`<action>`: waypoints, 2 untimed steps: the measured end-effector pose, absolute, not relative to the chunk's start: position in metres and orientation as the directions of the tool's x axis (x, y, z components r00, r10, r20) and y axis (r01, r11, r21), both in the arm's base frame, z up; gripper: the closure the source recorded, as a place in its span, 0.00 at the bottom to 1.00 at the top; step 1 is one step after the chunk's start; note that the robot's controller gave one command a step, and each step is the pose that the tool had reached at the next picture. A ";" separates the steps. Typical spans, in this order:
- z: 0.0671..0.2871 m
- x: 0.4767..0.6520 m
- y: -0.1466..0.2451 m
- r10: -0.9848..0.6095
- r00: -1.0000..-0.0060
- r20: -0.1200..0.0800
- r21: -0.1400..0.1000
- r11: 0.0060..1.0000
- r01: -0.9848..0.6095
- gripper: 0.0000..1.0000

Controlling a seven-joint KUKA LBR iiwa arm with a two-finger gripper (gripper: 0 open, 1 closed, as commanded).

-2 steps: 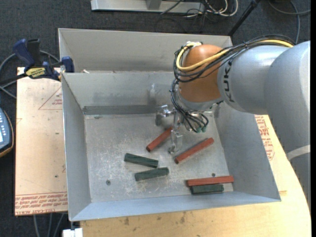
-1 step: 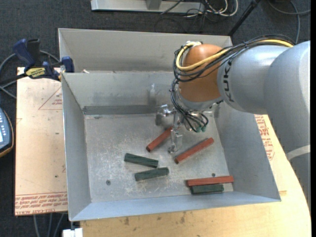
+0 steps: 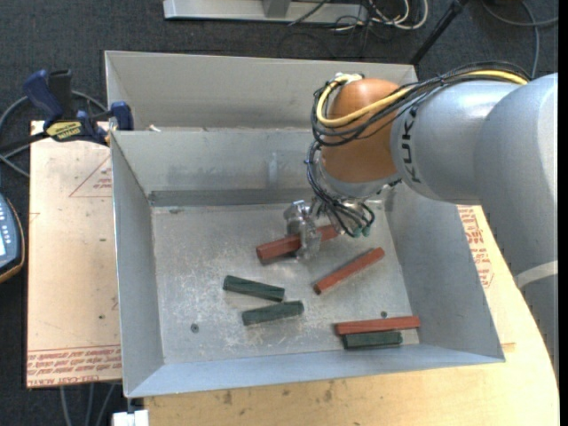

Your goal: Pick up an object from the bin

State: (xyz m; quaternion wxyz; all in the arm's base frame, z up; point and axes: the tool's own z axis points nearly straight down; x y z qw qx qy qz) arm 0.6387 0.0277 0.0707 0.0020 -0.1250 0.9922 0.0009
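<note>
My gripper (image 3: 306, 238) hangs low in the middle of the bin, its metal fingers down on a red-brown flat bar (image 3: 277, 250) that lies slanted on the floor. The fingers stand on both sides of the bar's right half, close against it. Just to the right, a second red-brown bar (image 3: 349, 271) lies slanted and apart from the fingers. Two dark green bars (image 3: 253, 287) (image 3: 272, 312) lie in front of the gripper, nearer the bin's front.
Near the front right corner a red bar (image 3: 377, 325) rests beside a dark green bar (image 3: 373, 339). The arm with its orange wrist cover and cables reaches in from the right above the bin's back half.
</note>
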 end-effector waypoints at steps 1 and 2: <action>0.074 0.639 0.028 -0.247 -0.969 -0.004 0.001 0.969 -0.247 1.00; 0.180 0.642 0.029 -0.246 -0.969 -0.013 -0.002 0.969 -0.246 1.00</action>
